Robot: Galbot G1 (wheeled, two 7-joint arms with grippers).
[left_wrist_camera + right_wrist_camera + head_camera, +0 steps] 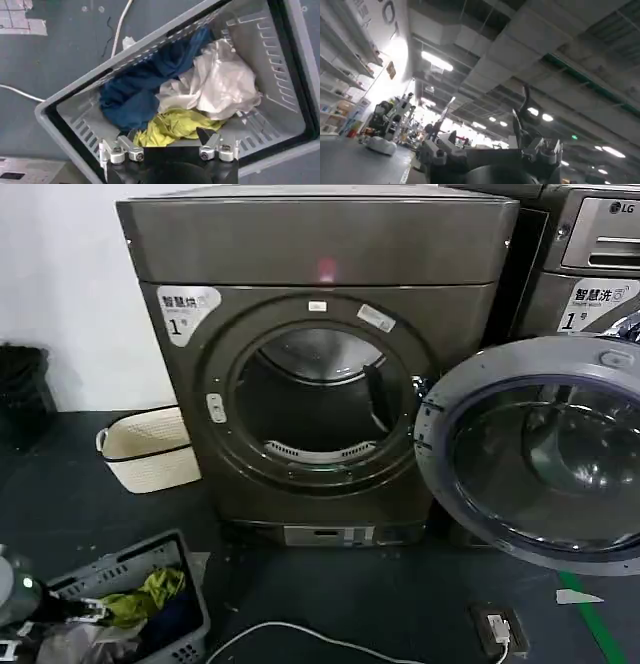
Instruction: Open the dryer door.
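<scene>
The dryer door already hangs swung wide to the right of the drum opening, so the left gripper idles spread open above the laundry basket, holding nothing.

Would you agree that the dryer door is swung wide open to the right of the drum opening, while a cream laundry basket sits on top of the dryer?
Not quite: the cream laundry basket is not on top of the dryer; it sits on the floor beside the machine, on the left. The head view shows this. The rest holds: the dryer door is swung wide open to the right of the drum opening.
</scene>
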